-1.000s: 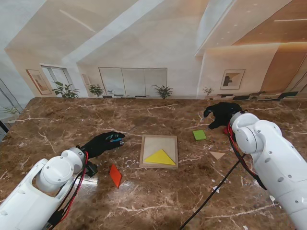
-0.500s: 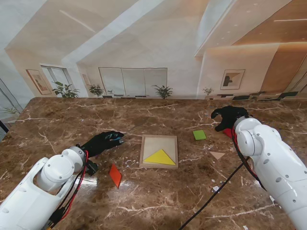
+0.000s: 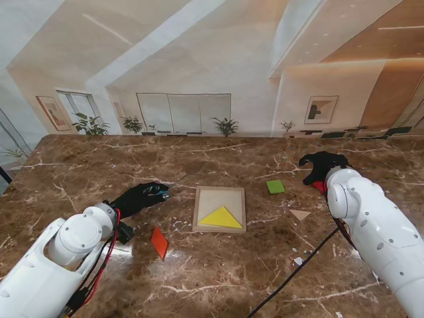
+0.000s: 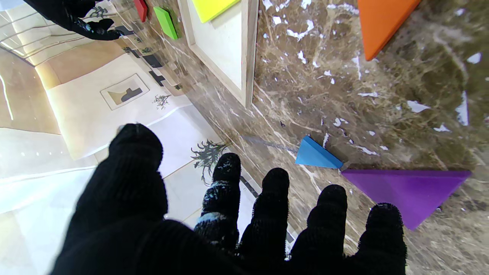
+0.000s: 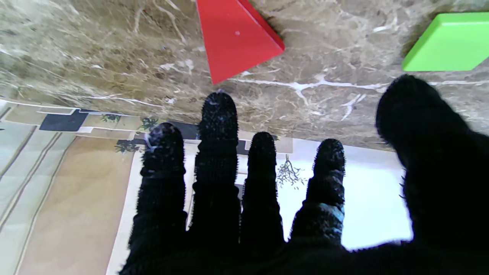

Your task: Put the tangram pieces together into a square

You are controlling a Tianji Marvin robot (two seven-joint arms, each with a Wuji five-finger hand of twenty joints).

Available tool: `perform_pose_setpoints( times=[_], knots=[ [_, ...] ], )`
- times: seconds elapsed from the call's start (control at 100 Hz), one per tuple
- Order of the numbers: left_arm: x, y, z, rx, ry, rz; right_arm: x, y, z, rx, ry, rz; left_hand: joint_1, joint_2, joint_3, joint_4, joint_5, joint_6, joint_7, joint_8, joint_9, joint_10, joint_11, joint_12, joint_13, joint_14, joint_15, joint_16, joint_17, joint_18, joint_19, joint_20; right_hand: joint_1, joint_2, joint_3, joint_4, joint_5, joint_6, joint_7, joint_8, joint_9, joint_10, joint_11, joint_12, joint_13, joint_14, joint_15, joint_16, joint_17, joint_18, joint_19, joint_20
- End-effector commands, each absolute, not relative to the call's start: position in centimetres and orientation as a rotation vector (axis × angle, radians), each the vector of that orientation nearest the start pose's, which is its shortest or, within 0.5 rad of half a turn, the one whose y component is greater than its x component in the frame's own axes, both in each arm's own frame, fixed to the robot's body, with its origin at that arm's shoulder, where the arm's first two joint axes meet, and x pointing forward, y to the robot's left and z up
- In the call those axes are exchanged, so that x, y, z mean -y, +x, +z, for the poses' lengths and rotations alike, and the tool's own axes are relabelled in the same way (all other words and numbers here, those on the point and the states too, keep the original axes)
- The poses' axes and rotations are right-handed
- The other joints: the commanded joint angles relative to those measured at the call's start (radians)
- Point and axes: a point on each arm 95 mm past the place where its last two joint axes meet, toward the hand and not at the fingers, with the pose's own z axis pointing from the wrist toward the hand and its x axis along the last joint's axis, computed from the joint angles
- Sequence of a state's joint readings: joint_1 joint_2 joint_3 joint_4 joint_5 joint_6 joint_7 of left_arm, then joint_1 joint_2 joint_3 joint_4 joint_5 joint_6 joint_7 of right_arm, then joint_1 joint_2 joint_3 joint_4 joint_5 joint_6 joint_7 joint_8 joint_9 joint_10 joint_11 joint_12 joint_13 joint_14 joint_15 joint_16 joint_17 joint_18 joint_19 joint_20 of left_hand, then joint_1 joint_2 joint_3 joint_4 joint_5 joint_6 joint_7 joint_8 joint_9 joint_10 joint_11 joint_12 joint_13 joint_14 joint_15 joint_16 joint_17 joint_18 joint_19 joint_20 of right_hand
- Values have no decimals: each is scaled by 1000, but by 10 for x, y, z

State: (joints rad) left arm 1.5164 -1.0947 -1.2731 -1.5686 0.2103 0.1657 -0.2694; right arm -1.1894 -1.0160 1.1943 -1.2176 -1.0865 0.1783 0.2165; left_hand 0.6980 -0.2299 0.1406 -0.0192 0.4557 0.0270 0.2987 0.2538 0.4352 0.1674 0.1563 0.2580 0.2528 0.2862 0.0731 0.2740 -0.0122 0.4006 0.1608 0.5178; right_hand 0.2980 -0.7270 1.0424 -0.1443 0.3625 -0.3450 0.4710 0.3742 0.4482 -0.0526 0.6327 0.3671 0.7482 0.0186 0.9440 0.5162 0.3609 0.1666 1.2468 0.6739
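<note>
Tangram pieces are mostly lying loose: only a yellow triangle [image 3: 221, 218] is sitting in the tray [image 3: 219, 195]. Left hand [image 3: 140, 197] and right hand [image 3: 321, 165] are hovering spread, holding nothing.

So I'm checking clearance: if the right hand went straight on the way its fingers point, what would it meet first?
Probably the red triangle, just beyond the right hand's spread fingertips; depth is unclear.
</note>
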Motion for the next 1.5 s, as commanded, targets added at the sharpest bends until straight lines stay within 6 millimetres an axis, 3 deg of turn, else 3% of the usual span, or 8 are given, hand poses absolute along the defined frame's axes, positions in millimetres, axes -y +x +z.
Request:
perform_pose_setpoints(
  times=[0.0, 0.14, 0.49, 0.51, 0.54, 0.79, 1.08, 1.49],
  knots=[
    [-21, 414, -336, -1211, -2183, -1656, 140, 504, -311, -1447, 1376, 829, 15, 33, -20, 18, 10, -11, -6, -20, 18, -2, -3, -4, 1, -18, -16, -8, -10, -20, -25, 26, -23, -2, -14, 0, -31, -27, -40, 18, -29, 4, -1, 2, -22, 3, 6, 10, -14, -5, 8, 19],
    [-22, 413, -335, -1208, -2184, -1644, 147, 501, -318, -1450, 1400, 796, 13, 34, -21, 18, 10, -13, -5, -20, 17, -3, -3, -3, 0, -18, -16, -8, -9, -20, -25, 26, -26, 19, -21, 3, -46, -22, -72, 20, -41, 13, -12, -6, -26, 2, 3, 9, -15, -9, 9, 20],
    [-25, 410, -330, -1217, -2176, -1613, 157, 507, -332, -1448, 1454, 746, 14, 35, -21, 18, 9, -13, -4, -20, 18, -4, -2, -3, 1, -17, -16, -8, -9, -21, -25, 27, -39, 54, -46, 12, -43, 11, -289, 3, -86, 40, -103, -75, -28, 3, 0, 9, -16, -12, 11, 21],
    [-25, 410, -330, -1217, -2174, -1612, 158, 507, -333, -1449, 1455, 743, 13, 35, -22, 18, 9, -14, -4, -20, 19, -3, -2, -3, 1, -18, -16, -8, -9, -21, -25, 27, -41, 60, -49, 13, -23, 14, -363, 54, -85, 40, -110, -79, -28, 3, -1, 9, -16, -12, 11, 21],
    [-25, 410, -330, -1216, -2172, -1612, 159, 508, -334, -1447, 1459, 740, 12, 35, -22, 18, 11, -14, -4, -20, 20, -4, -1, -3, 2, -19, -16, -7, -9, -21, -25, 27, -43, 68, -50, 14, -22, 15, -387, 70, -87, 42, -115, -81, -29, 3, -3, 7, -17, -13, 10, 21],
    [-25, 407, -329, -1223, -2178, -1596, 163, 508, -346, -1434, 1508, 705, 15, 37, -21, 18, 11, -13, -3, -20, 19, -3, -2, -3, 1, -19, -16, -8, -8, -21, -25, 27, -52, 122, -77, 29, -80, 49, -442, 68, -112, 63, -156, -100, -32, 3, -33, -5, -18, -17, 13, 21],
    [-24, 405, -328, -1222, -2189, -1576, 166, 506, -361, -1422, 1556, 657, 15, 41, -21, 18, 18, -10, -1, -20, 28, 0, 1, -3, 4, -19, -15, -8, -8, -21, -25, 27, -53, 134, -78, 34, -101, 64, -476, 61, -112, 107, -201, -121, 1, 16, -53, -19, 3, -6, 20, 19],
    [-22, 405, -329, -1221, -2211, -1552, 165, 508, -359, -1423, 1552, 638, 17, 46, -22, 18, 23, -10, 0, -20, 33, 0, 3, -3, 5, -19, -15, -8, -7, -21, -25, 27, -52, 155, -80, 39, -121, 65, -483, 52, -131, 90, -205, -120, 3, 14, -48, -17, 3, -9, 29, 18]
  ],
)
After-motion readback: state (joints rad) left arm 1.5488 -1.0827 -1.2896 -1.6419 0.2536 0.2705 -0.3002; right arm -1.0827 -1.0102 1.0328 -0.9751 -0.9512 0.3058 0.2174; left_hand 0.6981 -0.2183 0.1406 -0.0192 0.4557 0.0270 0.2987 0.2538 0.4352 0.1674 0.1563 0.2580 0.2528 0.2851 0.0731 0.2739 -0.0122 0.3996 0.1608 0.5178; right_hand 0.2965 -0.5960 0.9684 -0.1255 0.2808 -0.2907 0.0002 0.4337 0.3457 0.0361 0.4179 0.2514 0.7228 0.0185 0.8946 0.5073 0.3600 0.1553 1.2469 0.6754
